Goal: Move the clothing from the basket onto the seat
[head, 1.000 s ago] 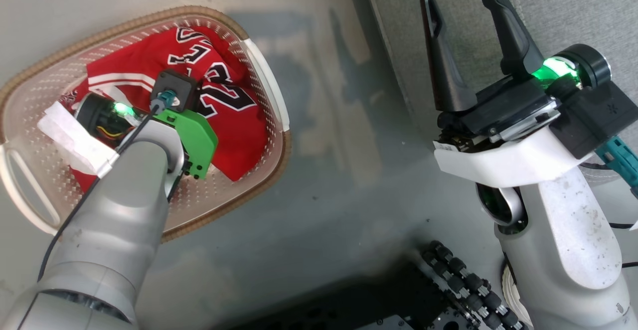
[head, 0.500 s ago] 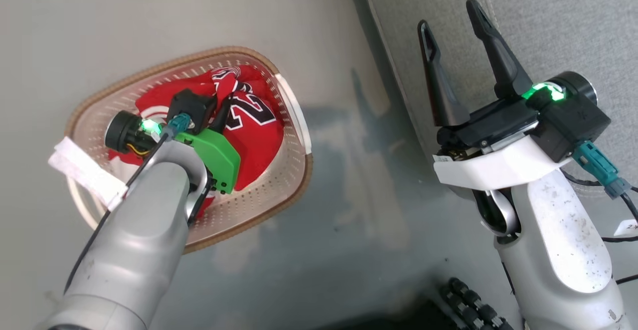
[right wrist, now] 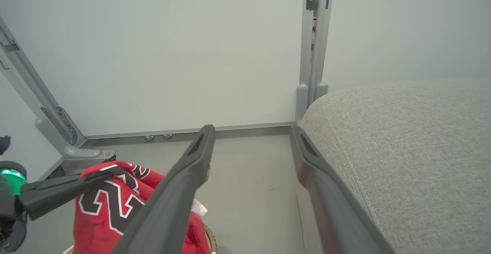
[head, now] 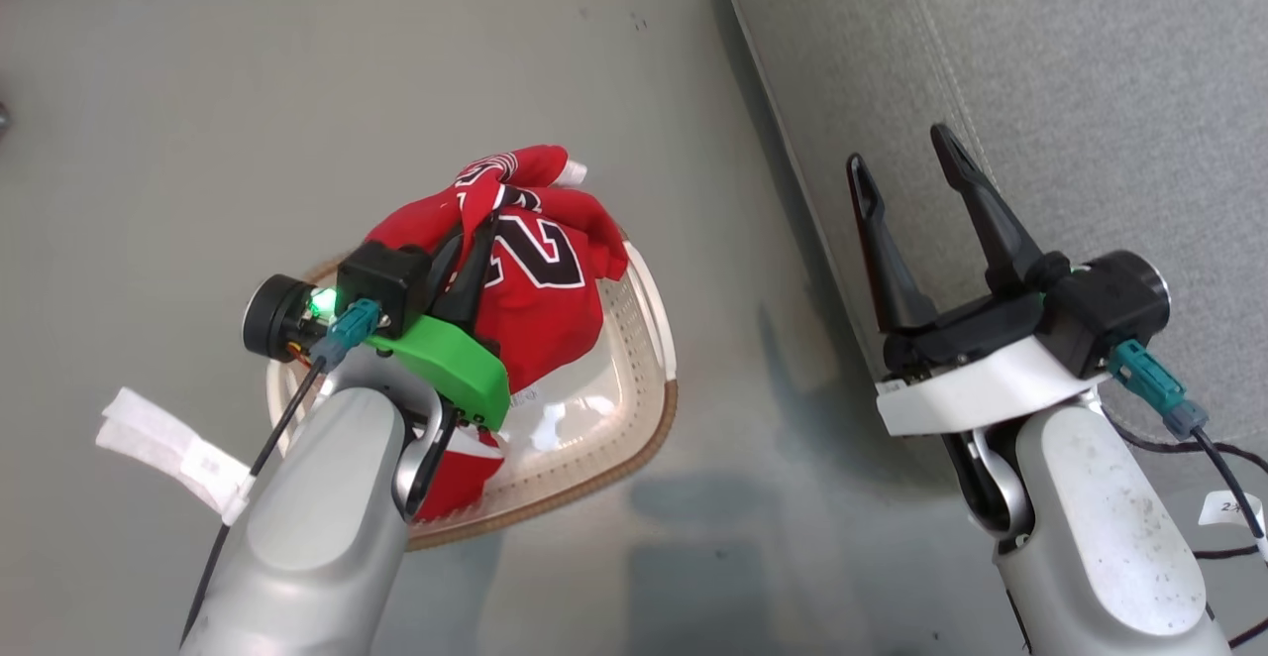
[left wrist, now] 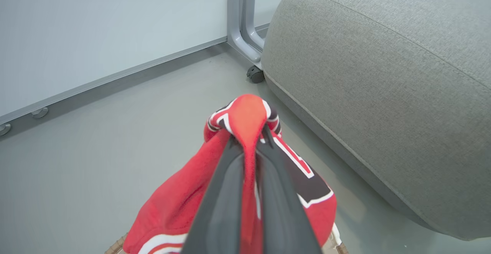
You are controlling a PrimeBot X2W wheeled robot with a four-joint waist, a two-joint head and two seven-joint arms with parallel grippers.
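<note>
Hanging bunched above the small cream perforated plastic basket (head: 649,418), the red jersey with black white-edged numbers (head: 540,289) is clamped in the left hand (left wrist: 248,141); the right hand (head: 899,146), fingers apart, hovers by the large grey fabric seat (head: 1040,61) at right.

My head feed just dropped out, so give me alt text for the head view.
The left pincer, shut on a bunched red jersey, holds it above the cream basket on the grey floor, red cloth trailing into it. At right, the right pincer stands open and empty by the grey seat's edge.
</note>
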